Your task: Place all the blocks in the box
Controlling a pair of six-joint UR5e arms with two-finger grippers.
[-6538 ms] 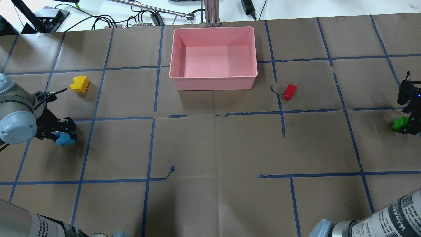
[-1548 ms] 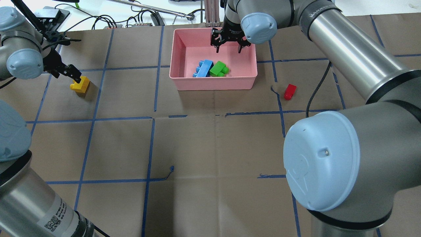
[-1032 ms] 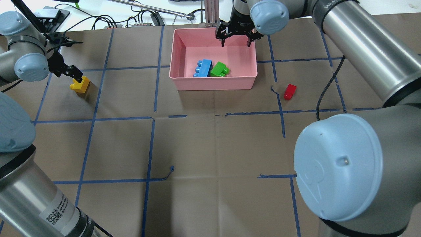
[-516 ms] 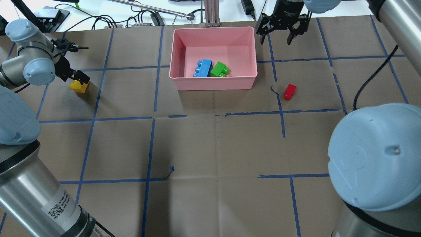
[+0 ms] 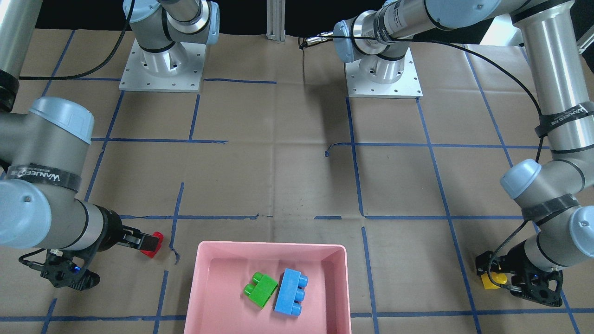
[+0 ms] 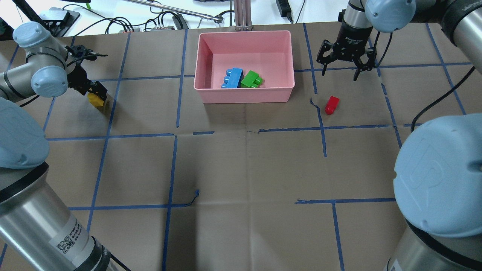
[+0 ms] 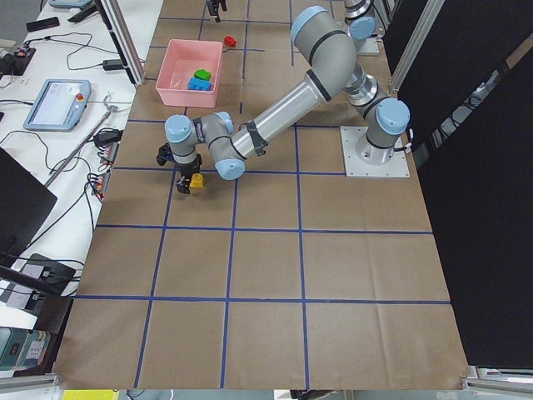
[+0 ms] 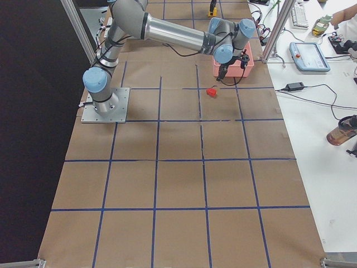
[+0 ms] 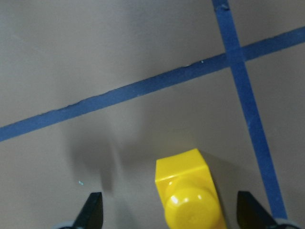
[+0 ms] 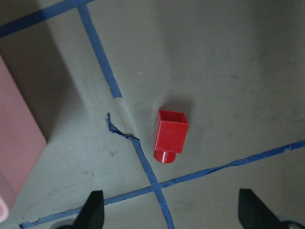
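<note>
Inside box (image 6: 244, 96) we see blue block (image 6: 233, 78), green block (image 6: 251, 79). Left of box, our left gripper (image 9: 171, 212) wide open around yellow block (image 9: 190, 188), not gripping. Right of box, right gripper (image 6: 339, 74) open, empty, near red block (image 6: 331, 104). Bad aim may knock it away.

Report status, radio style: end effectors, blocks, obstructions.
Left end effector open around yellow block. Right end effector open near red block. Blue block and green block in box. Nothing visible in the way.
</note>
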